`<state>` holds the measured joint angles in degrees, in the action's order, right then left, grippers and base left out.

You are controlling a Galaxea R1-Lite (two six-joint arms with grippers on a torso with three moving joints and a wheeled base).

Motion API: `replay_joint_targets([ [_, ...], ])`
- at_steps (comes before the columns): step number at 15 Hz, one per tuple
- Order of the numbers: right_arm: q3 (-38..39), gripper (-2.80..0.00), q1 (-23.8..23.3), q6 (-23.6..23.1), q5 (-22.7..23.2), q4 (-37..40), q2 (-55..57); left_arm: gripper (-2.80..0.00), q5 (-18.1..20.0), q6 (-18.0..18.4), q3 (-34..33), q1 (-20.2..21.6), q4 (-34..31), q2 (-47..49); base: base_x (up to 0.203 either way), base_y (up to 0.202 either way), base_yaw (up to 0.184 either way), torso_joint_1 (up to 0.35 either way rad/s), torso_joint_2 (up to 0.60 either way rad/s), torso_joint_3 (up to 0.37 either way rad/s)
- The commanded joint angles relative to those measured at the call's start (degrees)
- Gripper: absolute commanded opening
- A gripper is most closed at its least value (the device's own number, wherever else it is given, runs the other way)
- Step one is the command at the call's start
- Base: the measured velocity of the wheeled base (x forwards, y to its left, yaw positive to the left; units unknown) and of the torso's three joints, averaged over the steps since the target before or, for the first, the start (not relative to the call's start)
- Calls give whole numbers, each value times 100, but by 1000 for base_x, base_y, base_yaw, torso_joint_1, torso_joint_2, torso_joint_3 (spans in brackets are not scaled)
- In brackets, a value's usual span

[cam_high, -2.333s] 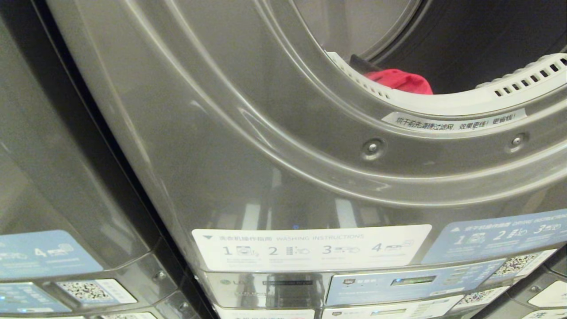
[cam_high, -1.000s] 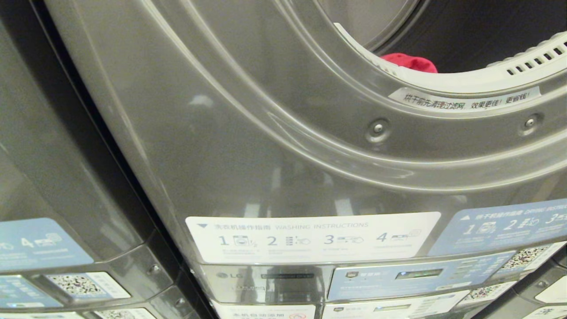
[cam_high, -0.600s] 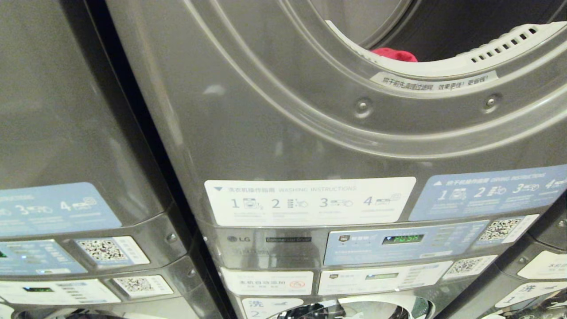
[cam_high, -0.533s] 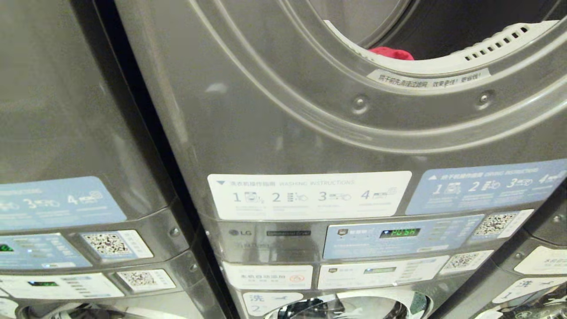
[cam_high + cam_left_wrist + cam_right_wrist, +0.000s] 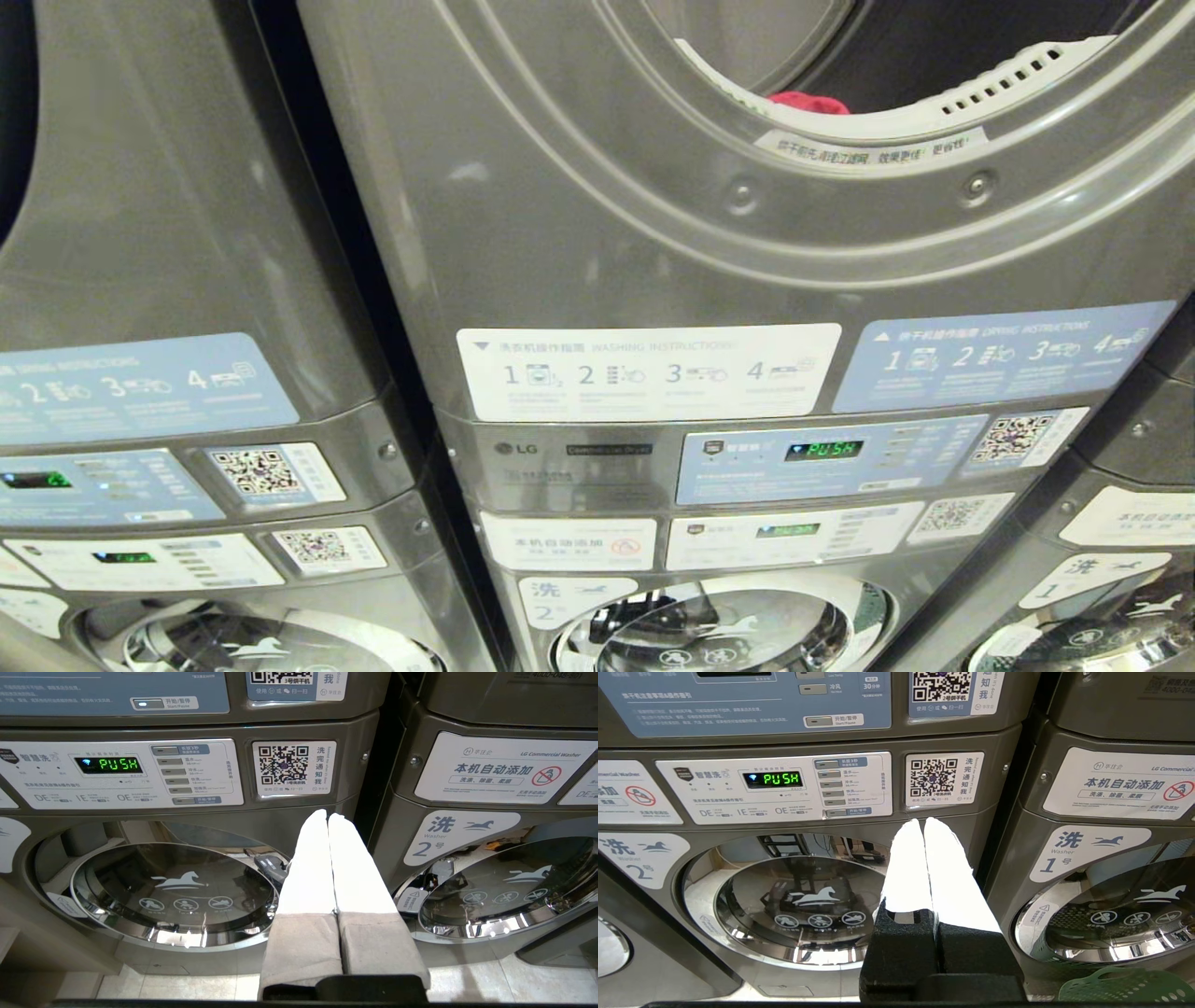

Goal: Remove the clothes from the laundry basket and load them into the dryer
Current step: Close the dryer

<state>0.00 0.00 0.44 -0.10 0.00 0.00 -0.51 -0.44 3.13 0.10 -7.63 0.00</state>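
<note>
The dryer [image 5: 644,215] is the upper dark grey machine of the middle stack, and its round drum opening shows at the top of the head view. A red garment [image 5: 808,101] lies inside, just behind the white slotted filter rim. A corner of the green laundry basket [image 5: 1122,991] shows low on the floor in the right wrist view, before washer 1. My left gripper [image 5: 327,815] is shut and empty, pointing at the gap between two lower washers. My right gripper [image 5: 923,820] is shut and empty too, level with washer 2's panel. Neither arm appears in the head view.
Below the dryer sits washer 2 [image 5: 719,635] with a chrome-rimmed glass door [image 5: 803,905]. Alike stacks stand on both sides, washer 1 [image 5: 1106,910] to the right. The control display [image 5: 823,450] reads PUSH. Pale floor tiles [image 5: 537,984] show beneath the machines.
The whole head view has shifted: the dryer opening has slid up and shrunk in the picture, and the control panels and lower washer doors have come into sight. The camera moved, not the machines.
</note>
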Motion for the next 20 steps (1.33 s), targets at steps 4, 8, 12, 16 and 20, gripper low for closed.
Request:
replay_joint_targets([
  [4,-5,-280,0,0,1,0,9,-280,-2,0,3,0,-2,0,3,-89,4,2,2,1],
  [8,0,-280,0,0,10,0,9,-280,-2,0,3,-1,-2,0,0,-194,2,0,4,3],
  [12,0,-280,0,0,9,0,9,-280,-2,0,3,-1,-2,0,0,-195,2,3,3,1],
  [16,0,-280,0,0,1,0,9,-280,-2,0,3,8,-2,0,0,-195,0,3,1,-1],
  [20,0,-280,0,0,1,0,9,-280,-2,0,3,1,-2,0,0,-195,1,0,3,0],
])
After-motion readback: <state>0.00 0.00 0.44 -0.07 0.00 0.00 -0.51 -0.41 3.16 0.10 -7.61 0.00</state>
